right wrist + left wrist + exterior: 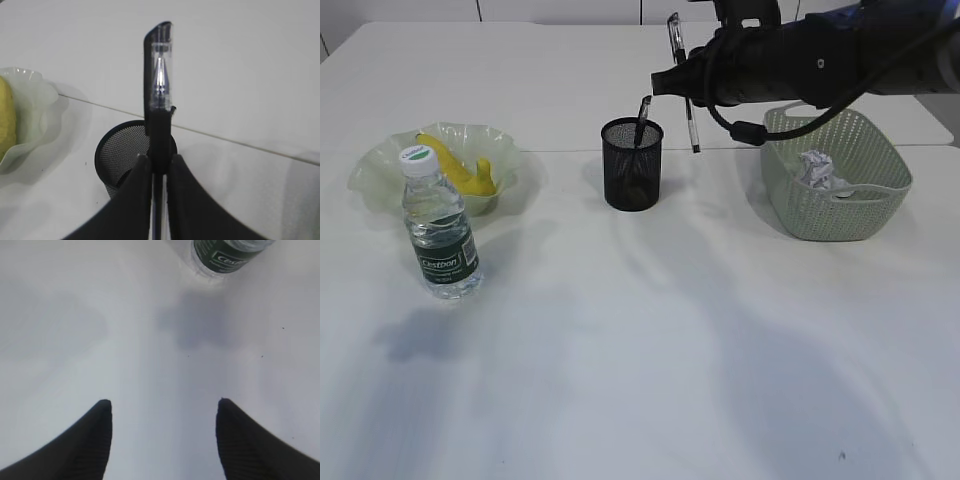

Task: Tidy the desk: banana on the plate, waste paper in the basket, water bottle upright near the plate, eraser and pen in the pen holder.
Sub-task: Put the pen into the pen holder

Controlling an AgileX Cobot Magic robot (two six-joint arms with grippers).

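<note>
The right tool (159, 172), pinching the slim, stiff, light black-and-clear plastic pen (159, 85) mid-barrel, hovers by the black mesh pen holder (632, 165); left tool (162, 440) spread.

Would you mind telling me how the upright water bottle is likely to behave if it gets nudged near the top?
The water bottle looks nearly full, so probably fairly heavy for its size. It stands tall on a narrow base; a high push may tip it. On its side, its round body would likely roll.

pens (681, 85): 2 | bottle (438, 228): 1 | banana (460, 168): 1 | basket (840, 215): 1
</note>
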